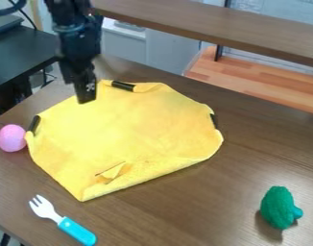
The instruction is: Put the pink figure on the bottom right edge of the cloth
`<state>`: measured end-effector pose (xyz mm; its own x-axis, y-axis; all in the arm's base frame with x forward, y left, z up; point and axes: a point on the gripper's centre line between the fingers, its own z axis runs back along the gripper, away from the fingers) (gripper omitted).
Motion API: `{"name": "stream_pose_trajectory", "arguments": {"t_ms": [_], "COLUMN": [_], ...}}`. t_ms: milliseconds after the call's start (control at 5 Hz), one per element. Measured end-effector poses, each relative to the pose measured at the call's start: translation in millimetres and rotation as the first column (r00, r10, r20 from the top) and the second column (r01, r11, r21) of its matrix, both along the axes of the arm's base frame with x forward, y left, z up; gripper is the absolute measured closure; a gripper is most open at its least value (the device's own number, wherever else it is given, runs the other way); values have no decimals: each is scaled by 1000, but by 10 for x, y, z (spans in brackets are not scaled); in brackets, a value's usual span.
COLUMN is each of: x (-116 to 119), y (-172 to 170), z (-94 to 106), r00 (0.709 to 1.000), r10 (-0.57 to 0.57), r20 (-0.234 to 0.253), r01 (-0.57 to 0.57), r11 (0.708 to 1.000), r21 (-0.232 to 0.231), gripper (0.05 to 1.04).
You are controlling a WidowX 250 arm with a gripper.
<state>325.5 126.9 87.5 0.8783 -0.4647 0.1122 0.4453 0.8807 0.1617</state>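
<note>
Robot arm, black, one point(78, 33): enters from the top edge, left of centre; its gripper point(86, 98) hangs at the upper left edge of the cloth; whether the jaws are spread or pressed together cannot be told

Figure, pink, egg-shaped, one point(12, 138): on the bench point(204, 202), at the far left, beside the left corner of the cloth; whether the two touch cannot be told

Cloth, yellow, one point(130, 125): spread on the bench in an uneven, many-sided outline, with one corner pointing down towards the lower left; lower right edge turned up; a small raised flap with a slit near that edge

Strips, black, three: one at the cloth's left edge point(34, 123), one at its top edge point(122, 86), one at its right edge point(213, 120)

Fork, one point(64, 222): pale head, blue handle; lies on the bench below and left of the cloth, tines to the upper left, handle to the lower right

Green object, bumpy, one point(278, 207): small blue-green knob on its right side; on the bench at lower right, well apart from the cloth

Shelf, brown, one point(217, 24): runs across the upper right, behind the bench
</note>
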Motion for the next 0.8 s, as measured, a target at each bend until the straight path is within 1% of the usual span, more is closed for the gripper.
{"name": "stream_pose_trajectory", "arguments": {"t_ms": [200,400,600,800], "x": [-216,-337,-480,-540], "y": [289,432,704,746], "z": [-117,-196,-198,-234], "r00": [1000,999,999,997], "r10": [0,-39,-40,-73], "r20": [-5,-3,20,28], "r01": [0,39,40,73], "r11": [1000,999,999,997], "r21": [18,21,28,-4], "gripper": [83,83,83,83]}}
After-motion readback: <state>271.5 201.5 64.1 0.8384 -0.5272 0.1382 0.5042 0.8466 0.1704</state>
